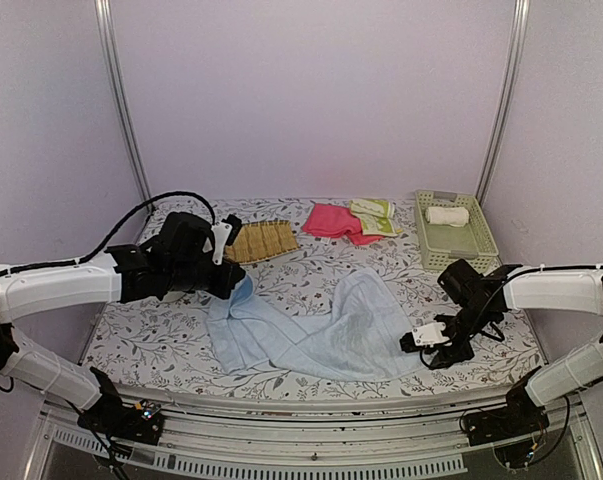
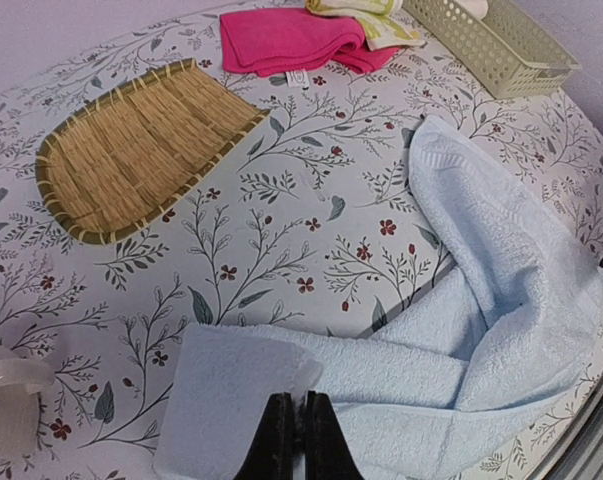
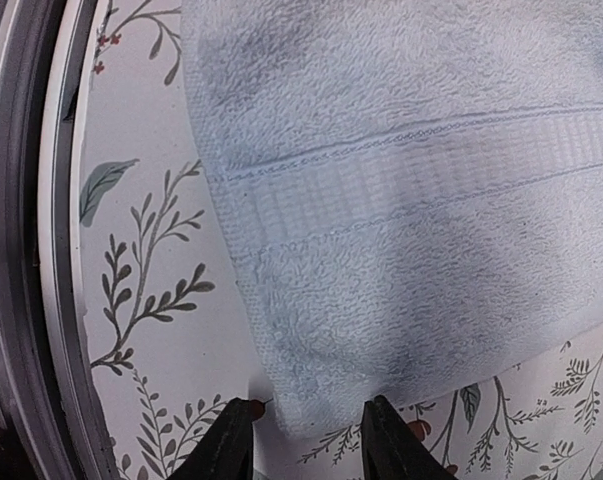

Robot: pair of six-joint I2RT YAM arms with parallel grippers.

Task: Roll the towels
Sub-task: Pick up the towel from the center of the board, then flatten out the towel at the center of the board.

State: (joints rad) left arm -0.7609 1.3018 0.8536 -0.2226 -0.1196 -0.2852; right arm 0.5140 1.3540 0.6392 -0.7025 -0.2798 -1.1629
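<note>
The left end effector is clenched on a corner of the light blue towel. The right end effector is released, straddling the towel's opposite corner. The towel lies crumpled on the near tabletop, long axis left to right. At the far side, the pink towel bears a small white tag, too small to read, beside the yellow-green towel.
</note>
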